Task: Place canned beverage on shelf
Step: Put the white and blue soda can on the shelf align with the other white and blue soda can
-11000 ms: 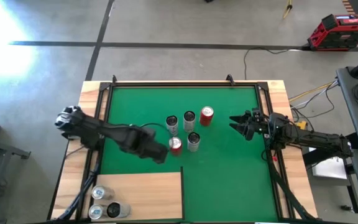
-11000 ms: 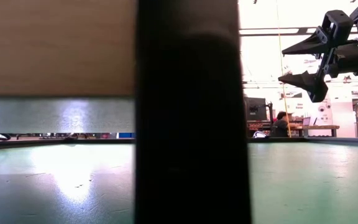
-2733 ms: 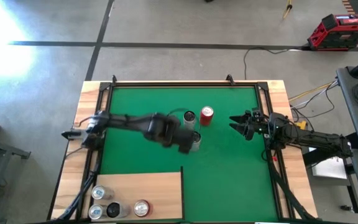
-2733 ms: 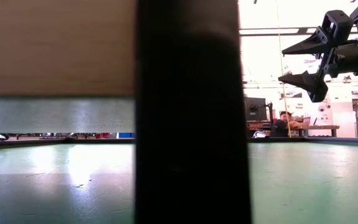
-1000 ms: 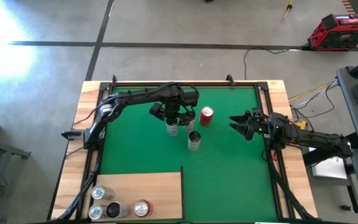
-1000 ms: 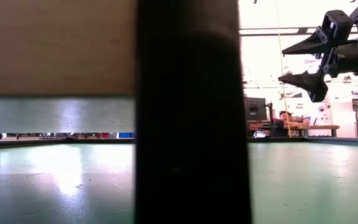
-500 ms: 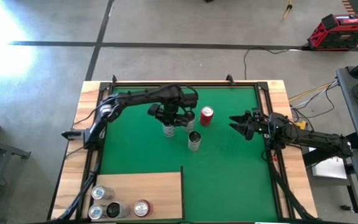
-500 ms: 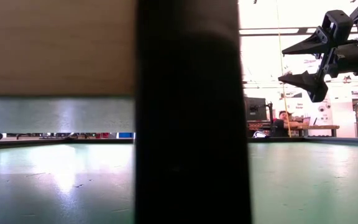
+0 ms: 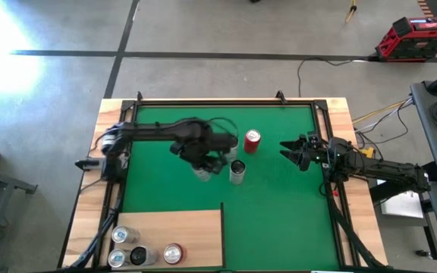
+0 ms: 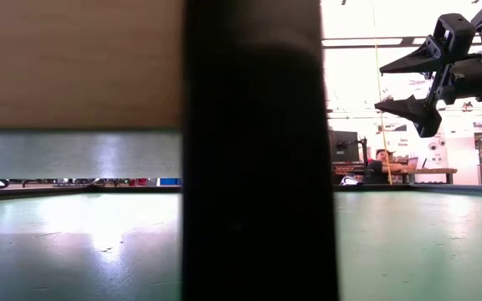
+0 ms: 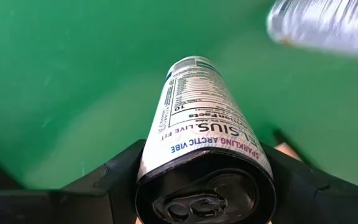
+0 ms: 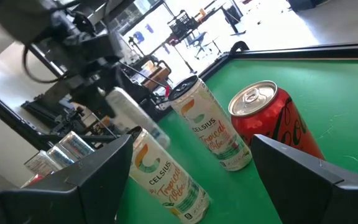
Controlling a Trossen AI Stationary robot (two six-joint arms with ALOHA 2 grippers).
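My left gripper is shut on a white Celsius can over the middle of the green mat; the can shows in the high view. A red can and two more Celsius cans stand upright on the mat beside it. The pale wooden shelf lies at the near left corner, with several cans standing on its left end. My right gripper waits open and empty, raised at the right of the mat; it also shows in the low view. My left gripper pinches the Celsius can between its two fingers, on opposite sides of the can's wall just below its top rim. The fingers come from above, pointing down. The can hangs about upright below them, its top toward the wrist; I cannot tell whether its base clears the mat.
A raised dark frame and a wooden rim run round the mat. In the low view a dark post blocks the middle. The shelf's right end is bare wood. A person sits in the room far behind the table.
My left gripper has gone toward the table's near edge and a little left, carrying the Celsius can away from the other standing cans, which have stayed where they were. My right gripper has kept still.
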